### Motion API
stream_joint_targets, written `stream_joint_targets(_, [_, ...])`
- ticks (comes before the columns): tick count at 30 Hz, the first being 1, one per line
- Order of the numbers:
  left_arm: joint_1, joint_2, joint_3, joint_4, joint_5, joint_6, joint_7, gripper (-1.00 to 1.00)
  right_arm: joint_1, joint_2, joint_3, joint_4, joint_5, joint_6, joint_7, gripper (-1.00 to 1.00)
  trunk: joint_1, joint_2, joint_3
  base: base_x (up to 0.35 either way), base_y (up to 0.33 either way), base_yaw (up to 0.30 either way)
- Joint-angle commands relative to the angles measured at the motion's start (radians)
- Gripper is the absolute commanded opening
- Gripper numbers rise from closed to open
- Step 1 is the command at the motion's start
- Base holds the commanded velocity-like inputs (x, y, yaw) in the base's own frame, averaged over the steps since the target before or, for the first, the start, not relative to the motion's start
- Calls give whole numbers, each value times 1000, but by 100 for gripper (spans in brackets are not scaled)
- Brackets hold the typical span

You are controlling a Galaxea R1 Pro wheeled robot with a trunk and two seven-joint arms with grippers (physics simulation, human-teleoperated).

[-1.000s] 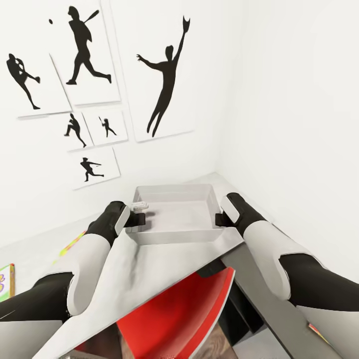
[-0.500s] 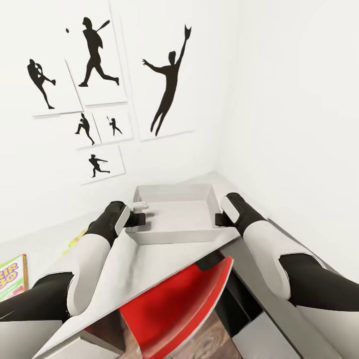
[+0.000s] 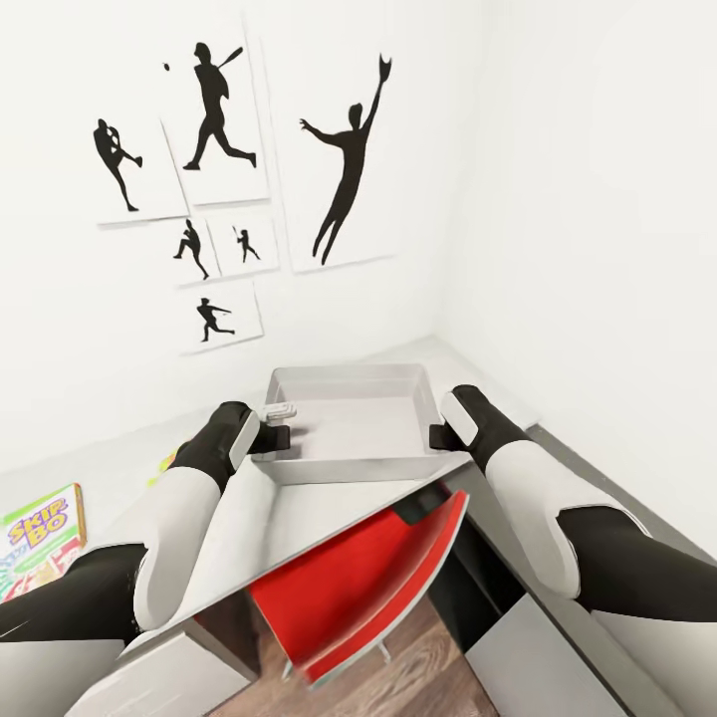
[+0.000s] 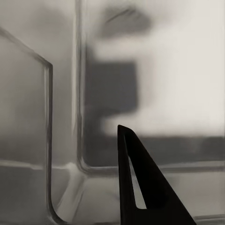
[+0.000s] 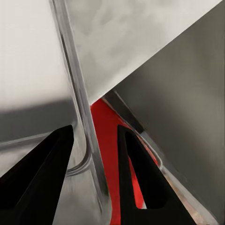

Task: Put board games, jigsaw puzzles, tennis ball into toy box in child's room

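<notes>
Currently both pincers — left [image 3: 282, 435], right [image 3: 436, 437] — pinch the empty toy box [image 3: 351, 426] rims; uneven pull could tilt it off the bench [image 3: 299, 513] edge.

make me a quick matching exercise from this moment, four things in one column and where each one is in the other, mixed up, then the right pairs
Things:
1. toy box
2. SKIP BO board game
3. red chair
4. baseball silhouette prints

Places:
A. on the white wall
B. between the left gripper and the right gripper, one at each short side
C. below the near table edge, over the wood floor
D. flat on the table, far to the robot's left

Pairs: 1-B, 2-D, 3-C, 4-A
</notes>
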Motion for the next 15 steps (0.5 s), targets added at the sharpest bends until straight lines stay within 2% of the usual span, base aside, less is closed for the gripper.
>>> stream_joint_targets(1, [-1, -2, 8, -1, 15, 4, 2, -100, -1, 0, -1, -2, -30, -4, -7, -100, 0, -2, -2, -72, 57, 6])
stream_joint_targets(8, [-1, -2, 7, -1, 15, 4, 2, -100, -1, 0, 1, -2, -30, -4, -6, -100, 0, -2, -2, -30, 8, 2])
stream_joint_targets(15, [-1, -2, 8, -1, 15, 5, 2, -100, -1, 0, 1, -2, -30, -4, -5, -100, 0, -2, -2, -67, -110, 0])
